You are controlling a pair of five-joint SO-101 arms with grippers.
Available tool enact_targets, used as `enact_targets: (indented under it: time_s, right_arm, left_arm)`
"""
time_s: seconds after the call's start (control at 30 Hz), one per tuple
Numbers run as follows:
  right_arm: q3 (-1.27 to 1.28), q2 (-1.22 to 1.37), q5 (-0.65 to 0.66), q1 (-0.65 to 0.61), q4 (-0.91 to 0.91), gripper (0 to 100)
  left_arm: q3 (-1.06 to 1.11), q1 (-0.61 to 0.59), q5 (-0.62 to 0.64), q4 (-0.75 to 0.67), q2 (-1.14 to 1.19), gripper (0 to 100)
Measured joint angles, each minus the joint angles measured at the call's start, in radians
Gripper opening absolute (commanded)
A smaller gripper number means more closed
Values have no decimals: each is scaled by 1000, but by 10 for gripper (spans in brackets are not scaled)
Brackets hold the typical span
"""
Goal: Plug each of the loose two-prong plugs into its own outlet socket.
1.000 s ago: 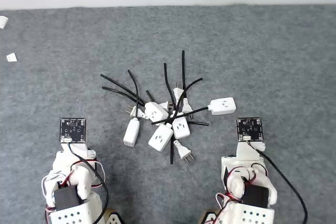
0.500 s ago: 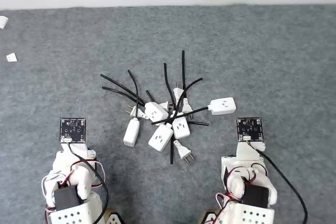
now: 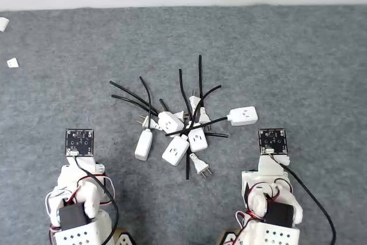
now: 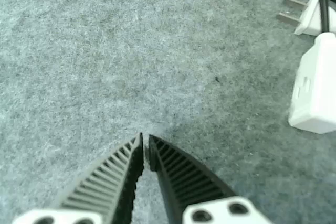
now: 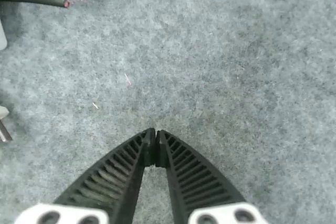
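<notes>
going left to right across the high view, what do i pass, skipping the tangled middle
left arm → long white socket → loose plug → far-right socket → right arm

**White Arms, Black Ribbed Fingers**

The 2 arms are white printed plastic. The left arm [image 3: 77, 199] and the right arm [image 3: 269, 199] each carry a black square camera board [image 3: 79, 142], a black cable [image 3: 106, 196] and red and white wires [image 3: 86, 179]. The fingers [image 4: 178, 177] are black, tapered and ribbed, with white bases showing round screw holes.
</notes>
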Motion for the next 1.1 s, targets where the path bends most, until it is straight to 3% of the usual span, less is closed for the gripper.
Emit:
enact_targets:
  time_s: [0.27,0.37,0.6,0.73,0.83,1.0,1.1]
  right_arm:
    - [0,0,0,-207,0,15]
    - [0,0,0,-224,0,16]
    - [-5,0,0,-144,14,18]
    - [-5,-2,58,-84,11,156]
    - [-5,0,130,-77,-37,236]
    - [-2,0,-94,-92,-120,265]
    - [-2,0,-100,-140,-140,276]
  left_arm:
    - [0,115,0,0,0,13]
    - [0,130,0,-9,0,13]
    - [-6,77,2,-244,0,42]
    - [-147,77,9,-170,25,102]
    - [-305,78,63,-104,127,108]
    - [-572,104,133,-89,408,108]
    - [-646,173,143,-52,611,108]
